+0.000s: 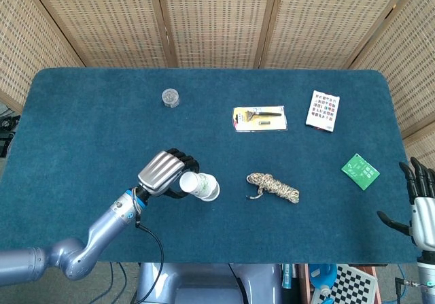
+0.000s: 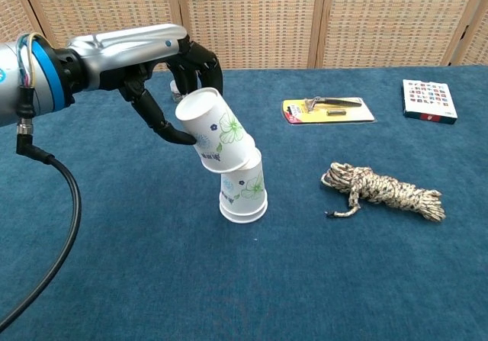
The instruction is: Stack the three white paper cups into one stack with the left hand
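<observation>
Gripping a tilted cup (image 2: 217, 130), left hand (image 2: 164, 78) over the stacked cups (image 2: 243, 192), rim touching, right hand (image 1: 420, 209) open, idle.

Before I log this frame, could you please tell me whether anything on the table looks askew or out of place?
The paper cup held by the left robot hand is askew: it sits tilted, rim down, on the upside-down cup stack, leaning left rather than seated straight. Nothing looks spilled or damaged.
</observation>
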Tool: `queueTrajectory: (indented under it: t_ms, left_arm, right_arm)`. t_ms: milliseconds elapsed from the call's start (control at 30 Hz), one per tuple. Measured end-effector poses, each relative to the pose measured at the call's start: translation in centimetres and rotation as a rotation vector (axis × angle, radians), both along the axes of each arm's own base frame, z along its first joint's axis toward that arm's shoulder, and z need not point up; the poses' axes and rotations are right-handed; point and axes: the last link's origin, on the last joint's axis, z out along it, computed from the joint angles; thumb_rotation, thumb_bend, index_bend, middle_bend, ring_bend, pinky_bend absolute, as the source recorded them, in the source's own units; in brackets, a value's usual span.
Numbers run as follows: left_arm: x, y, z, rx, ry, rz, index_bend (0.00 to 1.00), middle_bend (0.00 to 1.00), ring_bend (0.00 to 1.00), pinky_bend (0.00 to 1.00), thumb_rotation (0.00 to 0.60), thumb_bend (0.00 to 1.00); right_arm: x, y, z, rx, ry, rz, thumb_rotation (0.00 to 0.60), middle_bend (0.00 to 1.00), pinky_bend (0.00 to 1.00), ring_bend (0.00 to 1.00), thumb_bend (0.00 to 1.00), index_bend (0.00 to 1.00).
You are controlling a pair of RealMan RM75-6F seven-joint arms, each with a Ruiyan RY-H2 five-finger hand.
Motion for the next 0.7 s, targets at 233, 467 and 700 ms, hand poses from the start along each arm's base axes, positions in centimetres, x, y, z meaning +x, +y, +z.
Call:
queueTrajectory:
  t_ms: [233,467,700]
  left_arm:
    - [0.2,0.4,-0.7,0.018,0.023,-0.002,0.43,0.42,0.37,0.32,0.600,0.19]
    - [0.5,0.6,-1.7,0.003,0.032,0.006,0.25,0.14,0.14,0.27,0.600,0.19]
    - [0.8,0.7,-2.6,-0.017,0.034,0.011,0.00,0.00,0.00,0.14,0.600,0.19]
  right_arm:
    - [-0.1,0.0,0.2,-0.006,-0.002,-0.004,0.600,0.00,0.00,0.00,0.00,0.03]
    - [-0.2,-0.1,0.2,-0.004,-0.003,-0.009,0.600,0.00,0.00,0.00,0.00,0.03]
    - [-0.4,-0.2,0.3,-0.004,-0.005,-0.015,0.600,0.00,0.00,0.00,0.00,0.03]
